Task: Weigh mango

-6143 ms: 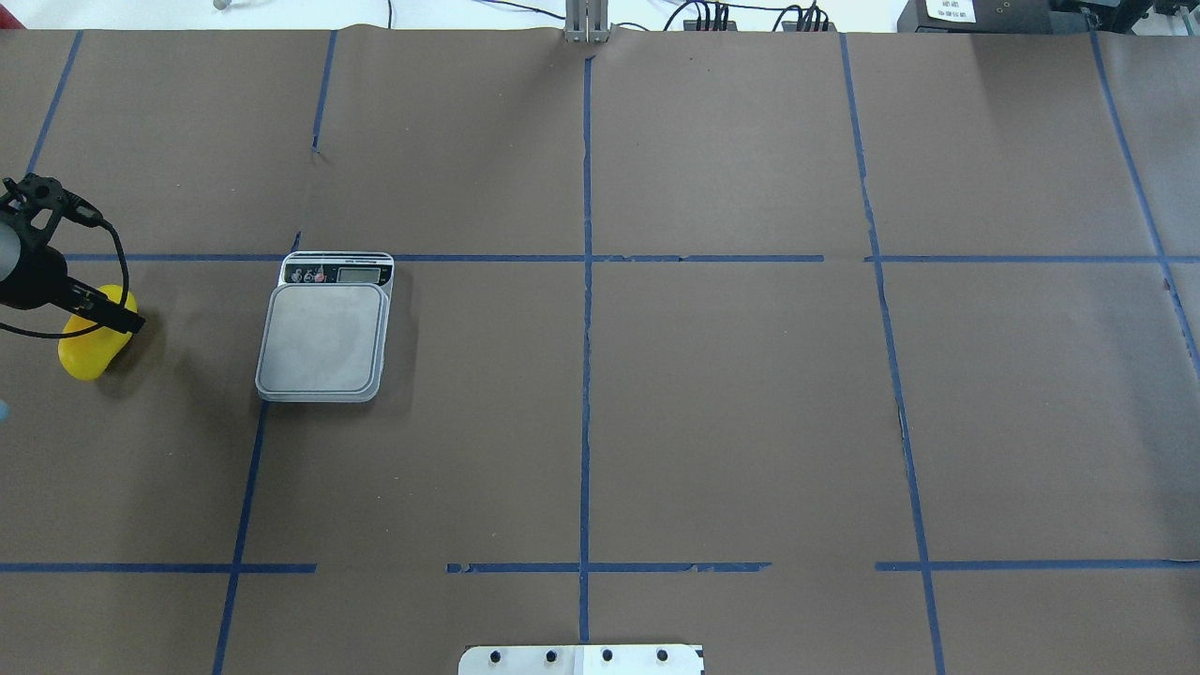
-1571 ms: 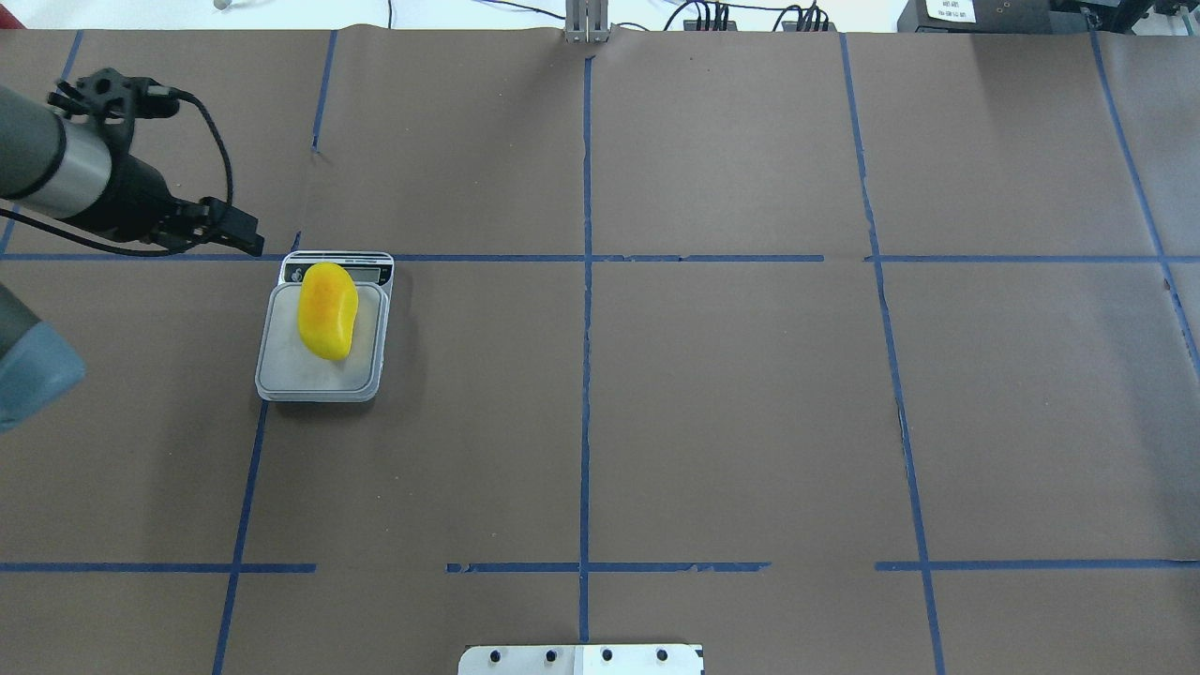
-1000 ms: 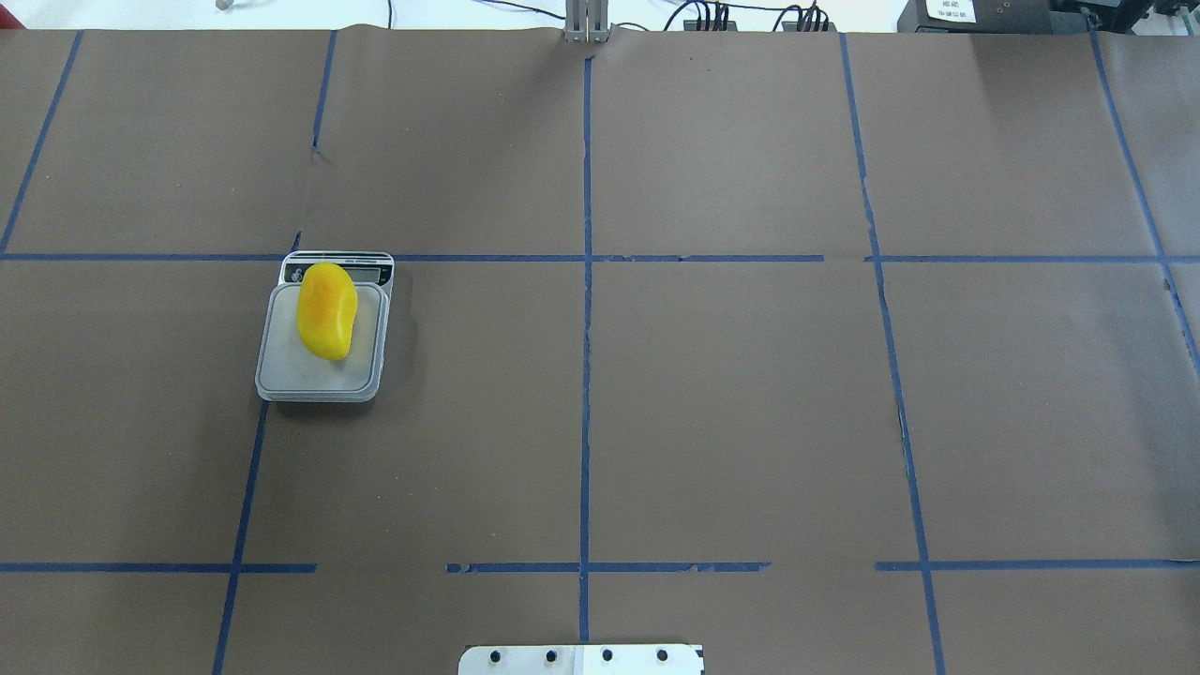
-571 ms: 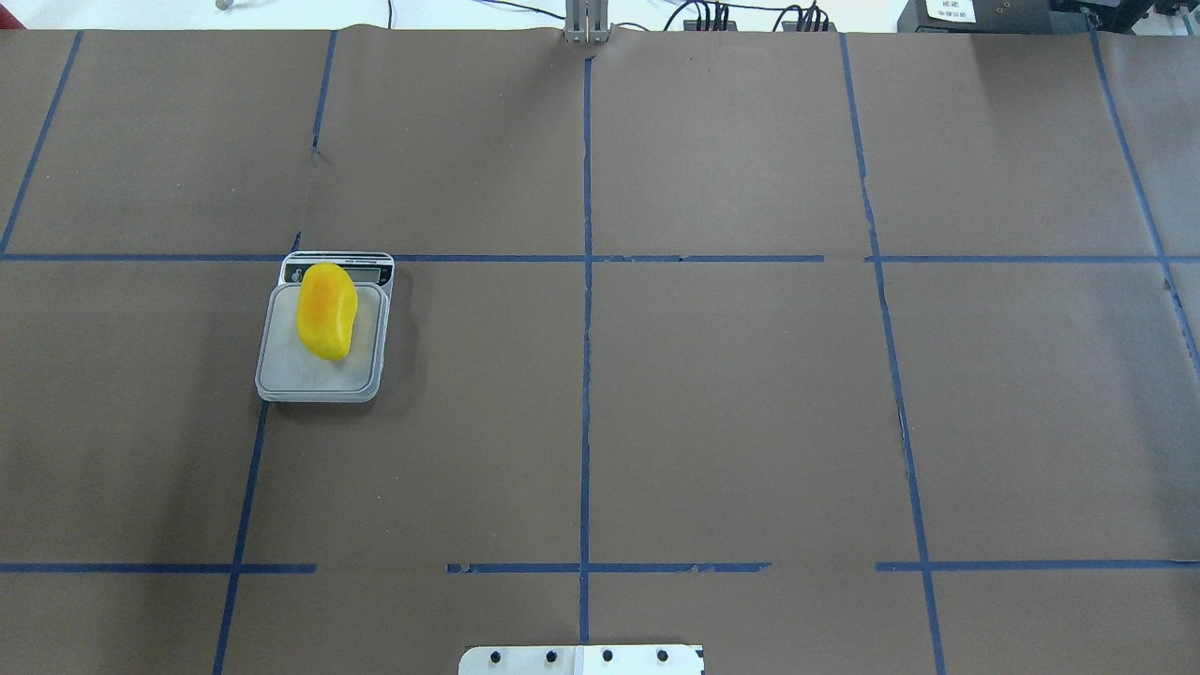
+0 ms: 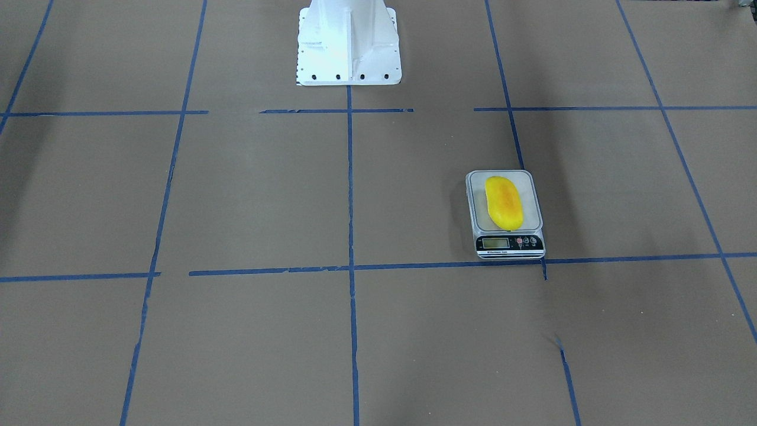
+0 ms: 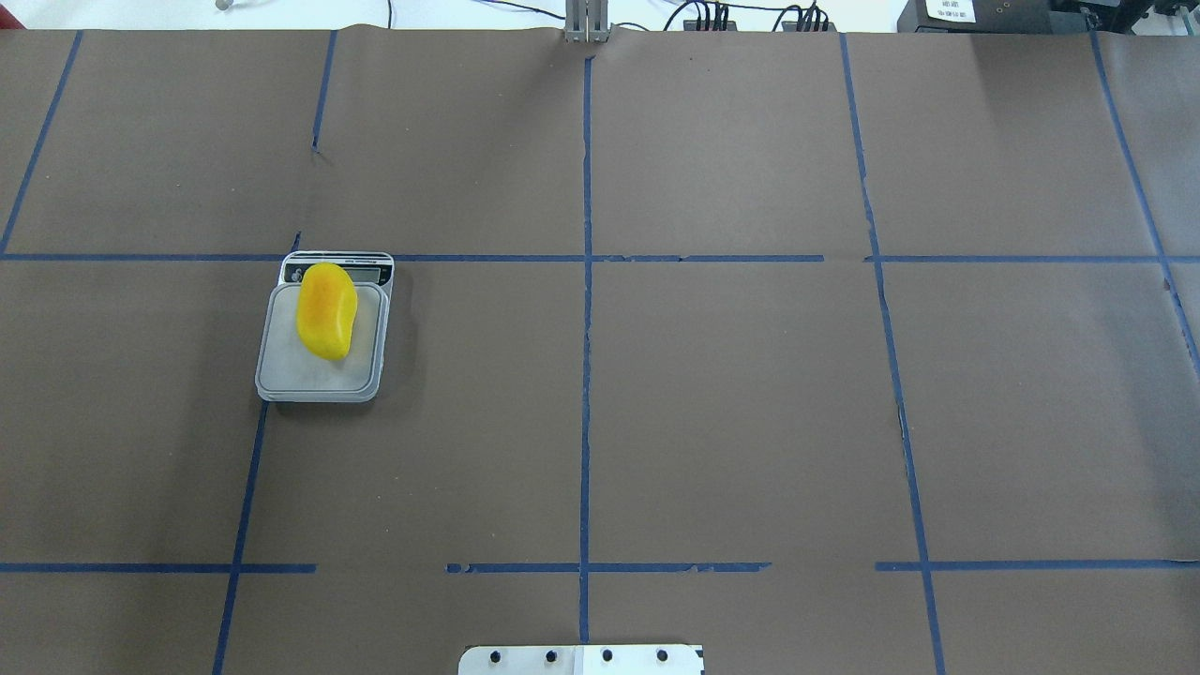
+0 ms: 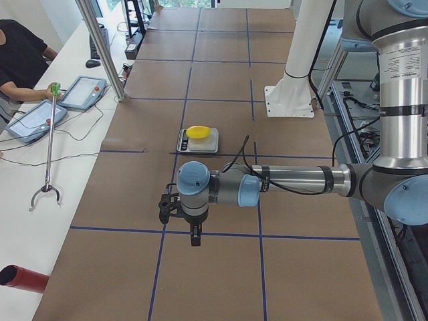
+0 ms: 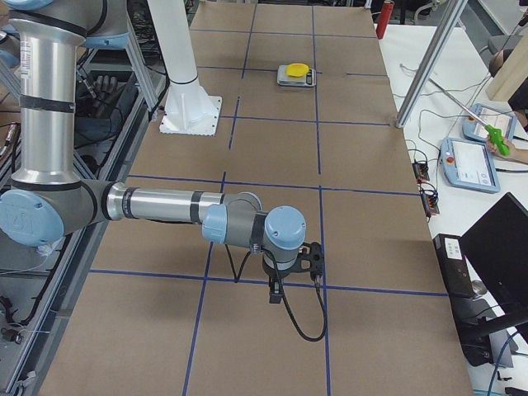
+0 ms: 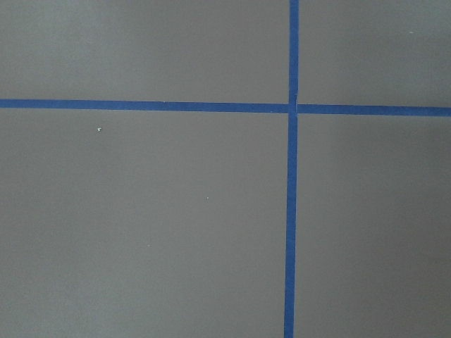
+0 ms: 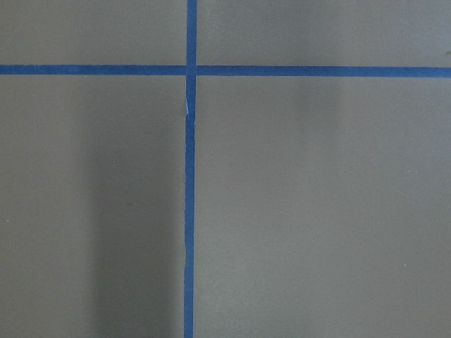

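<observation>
Mango (image 6: 326,310) moved from counter's (image 6: 750,422) left edge onto scale (image 6: 309,380), inboard of that edge; left arm (image 7: 287,179) withdrawn. Left jaws, right jaws: cannot tell. Likely light, glossy, slippery; pinch gently across narrow middle.

Bright, even, diffuse light from above fills every view, so the brown paper (image 6: 750,422) on the table looks flat and free of glare. The scale (image 6: 319,377) throws only a soft, short shadow to its right in the overhead view. Faint, broad darker bands cross the paper in the front-facing view and a dim upright band runs down the left of the right wrist view. Nothing is blurred by motion, though the mango (image 6: 326,309) is so saturated that its skin shows little detail, and the scale's display is too small to read.
</observation>
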Robot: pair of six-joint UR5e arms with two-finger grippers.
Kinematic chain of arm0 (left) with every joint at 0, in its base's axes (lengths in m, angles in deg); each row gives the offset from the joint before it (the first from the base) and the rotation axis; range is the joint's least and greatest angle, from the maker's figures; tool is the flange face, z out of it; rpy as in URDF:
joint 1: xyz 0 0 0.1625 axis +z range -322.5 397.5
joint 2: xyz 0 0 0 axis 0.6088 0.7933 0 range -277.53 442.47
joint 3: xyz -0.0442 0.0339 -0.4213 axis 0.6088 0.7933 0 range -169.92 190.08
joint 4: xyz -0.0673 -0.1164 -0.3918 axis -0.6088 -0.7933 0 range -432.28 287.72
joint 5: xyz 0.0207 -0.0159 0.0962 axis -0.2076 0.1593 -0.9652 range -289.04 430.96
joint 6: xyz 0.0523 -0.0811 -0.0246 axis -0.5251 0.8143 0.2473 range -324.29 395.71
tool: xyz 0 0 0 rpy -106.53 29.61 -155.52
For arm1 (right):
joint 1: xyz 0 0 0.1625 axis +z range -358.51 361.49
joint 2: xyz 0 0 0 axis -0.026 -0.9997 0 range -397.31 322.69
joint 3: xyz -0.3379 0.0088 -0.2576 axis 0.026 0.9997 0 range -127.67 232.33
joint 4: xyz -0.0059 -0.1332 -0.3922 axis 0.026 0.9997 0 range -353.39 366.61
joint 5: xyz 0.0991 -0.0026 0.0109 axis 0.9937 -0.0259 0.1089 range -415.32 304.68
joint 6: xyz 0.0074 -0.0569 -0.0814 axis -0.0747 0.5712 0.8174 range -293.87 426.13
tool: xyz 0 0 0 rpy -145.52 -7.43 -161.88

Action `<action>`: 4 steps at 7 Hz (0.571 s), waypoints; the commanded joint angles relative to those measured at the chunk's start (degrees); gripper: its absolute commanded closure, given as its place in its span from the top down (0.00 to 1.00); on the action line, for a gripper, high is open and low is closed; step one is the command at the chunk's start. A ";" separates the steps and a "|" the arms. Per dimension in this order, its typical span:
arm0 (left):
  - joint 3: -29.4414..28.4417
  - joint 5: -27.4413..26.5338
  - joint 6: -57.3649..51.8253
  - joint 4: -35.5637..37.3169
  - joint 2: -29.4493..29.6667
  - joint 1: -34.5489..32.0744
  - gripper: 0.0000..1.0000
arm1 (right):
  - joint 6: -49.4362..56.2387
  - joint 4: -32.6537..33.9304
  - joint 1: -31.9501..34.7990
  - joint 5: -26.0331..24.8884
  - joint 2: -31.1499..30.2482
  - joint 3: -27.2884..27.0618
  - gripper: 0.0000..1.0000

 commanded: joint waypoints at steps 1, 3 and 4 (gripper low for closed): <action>2.84 -0.07 -0.03 3.93 0.62 -1.30 1.00 | 0.00 0.00 0.00 0.00 0.00 0.00 1.00; 4.26 0.02 -0.03 5.36 0.53 -2.18 1.00 | 0.09 0.00 0.00 0.00 0.00 0.00 1.00; 4.36 0.11 -0.03 5.27 0.44 -2.27 1.00 | 0.00 0.00 0.00 0.00 0.00 0.00 1.00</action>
